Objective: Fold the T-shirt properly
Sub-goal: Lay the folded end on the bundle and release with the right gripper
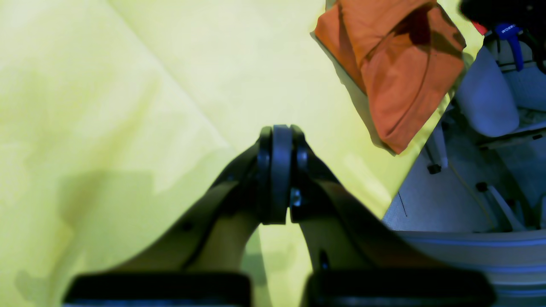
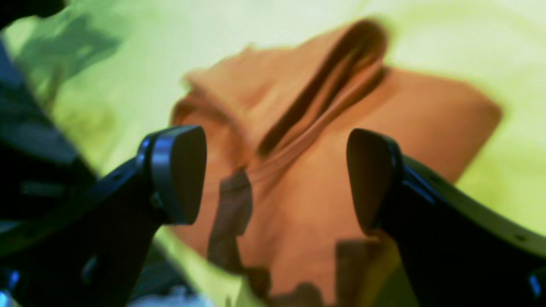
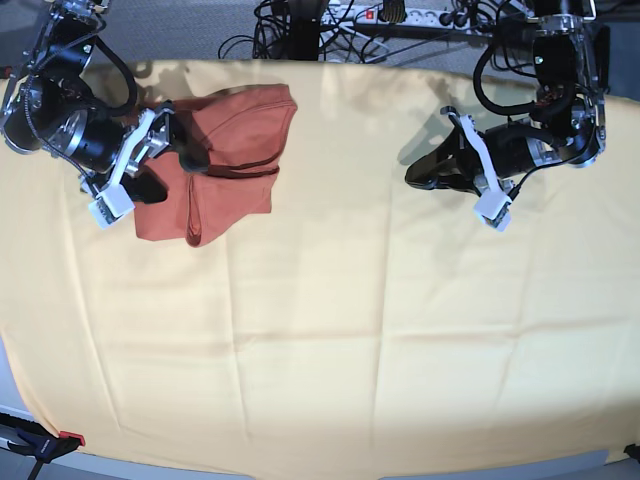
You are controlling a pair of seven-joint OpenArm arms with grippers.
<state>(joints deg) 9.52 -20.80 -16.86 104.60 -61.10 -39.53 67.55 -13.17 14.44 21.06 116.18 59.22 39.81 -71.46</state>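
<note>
Rust-orange soft fabric T-shirt (image 3: 228, 160) lies bunched near the far left corner of the yellow-clothed counter (image 3: 380, 330), so we should smooth its ridges with our spread right end effector (image 2: 276, 179) while the left end effector (image 1: 281, 170) waits pressed together.

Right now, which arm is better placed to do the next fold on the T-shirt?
Probably the right. The right gripper hangs directly over the T-shirt, jaws wide open with nothing between them. The left gripper has shut jaws and sits over the bare yellow cloth, well away from the shirt.
</note>
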